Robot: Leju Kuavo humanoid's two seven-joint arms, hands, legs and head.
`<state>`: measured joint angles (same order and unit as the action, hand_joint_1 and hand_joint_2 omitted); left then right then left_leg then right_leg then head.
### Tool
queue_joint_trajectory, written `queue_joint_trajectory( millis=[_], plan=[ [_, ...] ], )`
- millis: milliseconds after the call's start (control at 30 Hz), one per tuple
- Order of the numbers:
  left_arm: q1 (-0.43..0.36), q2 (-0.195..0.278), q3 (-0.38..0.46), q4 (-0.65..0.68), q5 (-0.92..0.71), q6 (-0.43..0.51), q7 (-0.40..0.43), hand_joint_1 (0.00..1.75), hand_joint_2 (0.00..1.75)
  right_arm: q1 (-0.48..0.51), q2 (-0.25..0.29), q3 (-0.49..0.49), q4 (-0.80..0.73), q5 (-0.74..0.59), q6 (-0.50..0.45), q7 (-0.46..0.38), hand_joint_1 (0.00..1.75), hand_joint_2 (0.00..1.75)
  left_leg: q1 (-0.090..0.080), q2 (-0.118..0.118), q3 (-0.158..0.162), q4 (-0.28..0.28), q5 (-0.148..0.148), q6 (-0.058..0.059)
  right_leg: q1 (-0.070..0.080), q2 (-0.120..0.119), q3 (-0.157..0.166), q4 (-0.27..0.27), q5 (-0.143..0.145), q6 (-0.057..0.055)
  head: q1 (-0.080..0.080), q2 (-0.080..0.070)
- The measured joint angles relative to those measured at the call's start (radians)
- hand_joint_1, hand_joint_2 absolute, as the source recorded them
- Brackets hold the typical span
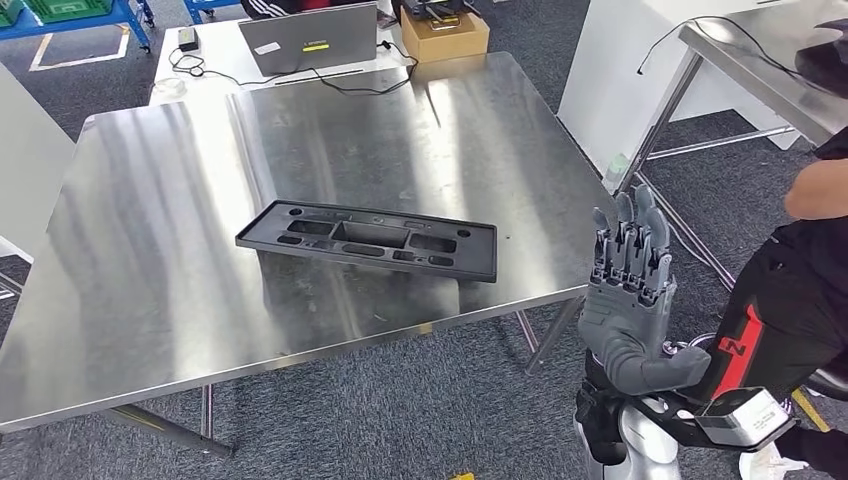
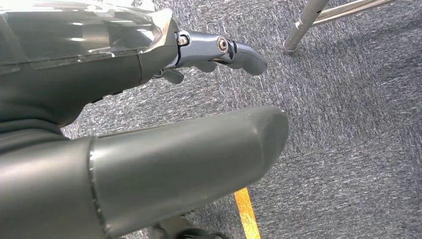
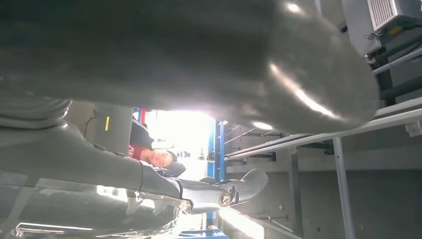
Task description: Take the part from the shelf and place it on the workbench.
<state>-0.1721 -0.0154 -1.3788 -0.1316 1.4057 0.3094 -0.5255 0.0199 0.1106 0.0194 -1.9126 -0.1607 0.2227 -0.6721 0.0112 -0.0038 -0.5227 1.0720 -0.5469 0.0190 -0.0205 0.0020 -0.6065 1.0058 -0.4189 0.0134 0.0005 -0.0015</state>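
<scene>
1. Where the room opens up in the head view, a big shiny metal counter (image 1: 150, 250) takes up most of the space, and it stands on a grey carpet floor (image 1: 400, 410).
2. A flat black part (image 1: 367, 240) with many cut-out holes lies on the counter, near the front edge and a bit to the right of the middle. Nothing is touching it.
3. A person in dark clothes (image 1: 800, 290) sits at the right side, just beside the robot's arm.
4. The right robot hand (image 1: 628, 290) is lifted up off the right front corner of the counter. Its fingers are straight and apart, and it holds nothing.
5. The left robot hand (image 2: 149, 144) hangs over the carpet, near a yellow floor line (image 2: 247, 214). Its fingers are stretched out and it holds nothing.
6. A grey laptop (image 1: 310, 40) and a brown box (image 1: 445, 35) sit on a white table behind the counter.
</scene>
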Motion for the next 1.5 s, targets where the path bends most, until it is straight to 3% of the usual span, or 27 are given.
queue_joint_trajectory(
  millis=[67, 167, 233, 300, 367, 400, 467, 533, 567, 633, 700, 733, 800, 833, 867, 933, 967, 1033, 1067, 1100, 1200, 1267, 1333, 1367, 1400, 1433, 1500],
  plan=[
    [-0.002, 0.000, 0.000, 0.000, 0.000, 0.002, -0.002, 0.00, 0.00, -0.001, 0.001, -0.002, 0.001, -0.001, 0.002, 0.001, 0.00, 0.00, -0.006, -0.001, 0.037, -0.069, 0.018, 0.008, 0.002, -0.001, -0.002, -0.001, 0.009, 0.011, 0.001, 0.000],
    [-0.002, 0.001, 0.000, 0.000, 0.006, 0.005, -0.003, 0.00, 0.00, -0.001, 0.004, -0.005, 0.004, -0.005, 0.012, 0.002, 0.00, 0.00, -0.010, 0.001, 0.028, -0.082, 0.036, 0.023, 0.005, -0.001, -0.010, -0.002, 0.019, 0.032, 0.002, 0.000],
    [-0.003, 0.000, 0.000, 0.000, 0.011, 0.006, -0.002, 0.00, 0.00, -0.001, 0.005, -0.010, 0.006, -0.008, 0.018, 0.003, 0.00, 0.00, -0.007, 0.004, 0.016, -0.093, 0.059, 0.038, 0.007, -0.002, -0.036, 0.047, -0.021, 0.030, 0.003, 0.000],
    [-0.001, 0.000, 0.000, 0.000, 0.016, 0.008, -0.002, 0.00, 0.00, -0.001, 0.005, -0.016, 0.010, -0.010, 0.021, 0.008, 0.00, 0.00, -0.007, 0.007, -0.005, -0.094, 0.076, 0.047, 0.005, -0.002, -0.081, 0.171, -0.100, 0.021, 0.006, 0.000],
    [0.002, 0.001, 0.000, 0.000, 0.019, 0.012, -0.003, 0.00, 0.00, 0.000, 0.005, -0.020, 0.015, -0.011, 0.021, 0.015, 0.00, 0.00, -0.009, 0.009, -0.027, -0.092, 0.092, 0.047, 0.004, -0.002, -0.101, 0.271, -0.144, 0.027, 0.006, 0.000],
    [0.003, 0.001, 0.000, 0.000, 0.020, 0.015, -0.005, 0.00, 0.00, 0.000, 0.005, -0.022, 0.016, -0.011, 0.021, 0.019, 0.00, 0.00, -0.009, 0.009, -0.037, -0.091, 0.099, 0.046, 0.004, -0.002, -0.085, 0.270, -0.142, 0.036, 0.006, 0.000],
    [0.006, 0.000, 0.000, 0.000, 0.021, 0.018, -0.009, 0.00, 0.00, 0.000, 0.005, -0.024, 0.018, -0.011, 0.020, 0.024, 0.00, 0.00, -0.009, 0.008, -0.052, -0.087, 0.110, 0.040, 0.003, -0.003, 0.008, 0.152, -0.109, 0.054, 0.006, 0.000],
    [0.006, 0.000, 0.000, 0.000, 0.023, 0.021, -0.011, 0.00, 0.00, 0.002, 0.006, -0.026, 0.019, -0.008, 0.018, 0.026, 0.00, 0.00, -0.012, 0.007, -0.064, -0.080, 0.119, 0.031, 0.005, 0.000, 0.101, 0.015, -0.087, 0.053, 0.005, 0.000],
    [0.007, 0.000, 0.000, 0.000, 0.024, 0.022, -0.012, 0.00, 0.00, 0.004, 0.007, -0.026, 0.019, -0.006, 0.016, 0.027, 0.00, 0.00, -0.013, 0.006, -0.068, -0.077, 0.124, 0.027, 0.007, 0.001, 0.119, -0.019, -0.085, 0.046, 0.006, 0.000],
    [0.008, 0.001, 0.000, 0.000, 0.027, 0.023, -0.013, 0.00, 0.00, 0.011, 0.010, -0.028, 0.020, -0.001, 0.011, 0.028, 0.00, 0.00, -0.014, 0.004, -0.074, -0.073, 0.134, 0.016, 0.008, 0.003, 0.112, -0.025, -0.079, 0.032, 0.006, 0.000],
    [0.011, 0.002, -0.001, 0.001, 0.029, 0.023, -0.014, 0.00, 0.00, 0.016, 0.013, -0.031, 0.020, 0.000, 0.008, 0.029, 0.00, 0.00, -0.011, 0.001, -0.087, -0.055, 0.116, 0.006, 0.000, 0.001, 0.102, -0.027, -0.067, 0.015, 0.006, 0.000],
    [0.013, 0.003, -0.001, 0.002, 0.028, 0.023, -0.014, 0.00, 0.00, 0.019, 0.015, -0.033, 0.020, 0.000, 0.007, 0.029, 0.00, 0.00, -0.010, 0.000, -0.099, -0.025, 0.085, 0.000, -0.004, -0.001, 0.094, -0.028, -0.058, 0.004, 0.005, 0.000],
    [0.014, 0.003, -0.002, 0.002, 0.028, 0.023, -0.014, 0.00, 0.00, 0.023, 0.020, -0.035, 0.020, 0.000, 0.005, 0.029, 0.00, 0.00, -0.006, 0.001, -0.132, 0.082, -0.010, -0.012, -0.004, -0.003, 0.074, -0.028, -0.040, -0.010, 0.002, 0.000],
    [0.014, 0.004, -0.002, 0.002, 0.027, 0.023, -0.014, 0.00, 0.00, 0.026, 0.021, -0.037, 0.020, 0.000, 0.004, 0.029, 0.00, 0.00, -0.003, 0.001, -0.147, 0.142, -0.049, -0.016, -0.003, -0.004, 0.061, -0.027, -0.030, -0.013, 0.001, 0.000],
    [0.014, 0.004, -0.002, 0.002, 0.025, 0.023, -0.014, 0.00, 0.00, 0.030, 0.023, -0.041, 0.020, -0.001, 0.003, 0.029, 0.00, 0.00, 0.000, 0.001, -0.152, 0.184, -0.068, -0.020, -0.003, -0.004, 0.049, -0.026, -0.021, -0.012, 0.001, 0.000],
    [0.014, 0.004, -0.004, 0.002, 0.020, 0.023, -0.013, 0.00, 0.00, 0.039, 0.025, -0.049, 0.019, -0.001, -0.002, 0.030, 0.00, 0.00, 0.006, 0.001, -0.120, 0.180, -0.044, -0.024, -0.004, -0.004, 0.025, -0.023, -0.004, -0.006, 0.001, 0.000],
    [0.014, 0.005, -0.004, 0.002, 0.018, 0.023, -0.012, 0.00, 0.00, 0.043, 0.026, -0.053, 0.019, 0.001, -0.007, 0.034, 0.00, 0.00, 0.009, 0.001, -0.078, 0.129, -0.015, -0.024, -0.005, -0.004, 0.014, -0.021, 0.004, -0.002, 0.001, 0.000],
    [0.010, 0.005, -0.006, 0.002, 0.016, 0.023, -0.009, 0.00, 0.00, 0.049, 0.029, -0.061, 0.019, 0.009, -0.021, 0.047, 0.00, 0.00, 0.011, -0.001, 0.017, -0.008, 0.012, -0.022, -0.004, -0.004, -0.002, -0.016, 0.018, 0.010, 0.001, 0.000],
    [0.009, 0.005, -0.006, 0.002, 0.016, 0.023, -0.008, 0.00, 0.00, 0.050, 0.031, -0.064, 0.019, 0.014, -0.028, 0.053, 0.00, 0.00, 0.009, -0.003, 0.047, -0.057, 0.014, -0.017, -0.003, -0.003, -0.006, -0.015, 0.025, 0.018, 0.002, 0.000],
    [0.007, 0.006, -0.007, 0.002, 0.016, 0.023, -0.007, 0.00, 0.00, 0.052, 0.033, -0.068, 0.019, 0.018, -0.032, 0.058, 0.00, 0.00, 0.006, -0.005, 0.058, -0.081, 0.009, -0.012, -0.002, -0.003, -0.008, -0.016, 0.033, 0.027, 0.003, 0.000],
    [0.006, 0.007, -0.008, 0.002, 0.016, 0.023, -0.006, 0.00, 0.00, 0.058, 0.034, -0.075, 0.019, 0.022, -0.035, 0.062, 0.00, 0.00, -0.001, -0.003, 0.037, -0.091, 0.033, 0.017, 0.000, -0.002, -0.020, -0.015, 0.044, 0.048, 0.005, 0.000],
    [0.004, 0.007, -0.009, 0.002, 0.016, 0.023, -0.006, 0.00, 0.00, 0.062, 0.035, -0.081, 0.019, 0.022, -0.036, 0.064, 0.00, 0.00, -0.002, 0.003, 0.015, -0.098, 0.061, 0.038, 0.001, -0.001, -0.052, 0.047, -0.019, 0.039, 0.008, 0.000],
    [0.003, 0.008, -0.009, 0.002, 0.017, 0.023, -0.006, 0.00, 0.00, 0.064, 0.035, -0.084, 0.020, 0.022, -0.038, 0.065, 0.00, 0.00, -0.007, 0.008, -0.015, -0.096, 0.086, 0.047, 0.001, -0.001, -0.087, 0.175, -0.112, 0.025, 0.011, 0.000],
    [0.004, 0.009, -0.009, 0.002, 0.018, 0.023, -0.006, 0.00, 0.00, 0.065, 0.034, -0.086, 0.021, 0.022, -0.041, 0.066, 0.00, 0.00, -0.009, 0.009, -0.030, -0.095, 0.098, 0.049, 0.001, -0.001, -0.095, 0.235, -0.138, 0.027, 0.011, 0.000],
    [0.004, 0.009, -0.009, 0.002, 0.020, 0.023, -0.007, 0.00, 0.00, 0.066, 0.034, -0.089, 0.024, 0.021, -0.044, 0.068, 0.00, 0.00, -0.012, 0.010, -0.045, -0.094, 0.109, 0.049, 0.001, -0.001, -0.089, 0.271, -0.143, 0.034, 0.012, 0.000],
    [0.004, 0.009, -0.009, 0.002, 0.022, 0.023, -0.008, 0.00, 0.00, 0.067, 0.033, -0.091, 0.026, 0.021, -0.048, 0.069, 0.00, 0.00, -0.014, 0.011, -0.060, -0.093, 0.120, 0.049, 0.002, -0.001, -0.068, 0.273, -0.133, 0.043, 0.012, 0.000],
    [0.005, 0.008, -0.009, 0.002, 0.027, 0.023, -0.010, 0.00, 0.00, 0.069, 0.033, -0.095, 0.032, 0.023, -0.057, 0.070, 0.00, 0.00, -0.018, 0.010, -0.086, -0.090, 0.142, 0.047, 0.004, -0.001, 0.029, 0.167, -0.099, 0.052, 0.012, 0.000]
  ],
)
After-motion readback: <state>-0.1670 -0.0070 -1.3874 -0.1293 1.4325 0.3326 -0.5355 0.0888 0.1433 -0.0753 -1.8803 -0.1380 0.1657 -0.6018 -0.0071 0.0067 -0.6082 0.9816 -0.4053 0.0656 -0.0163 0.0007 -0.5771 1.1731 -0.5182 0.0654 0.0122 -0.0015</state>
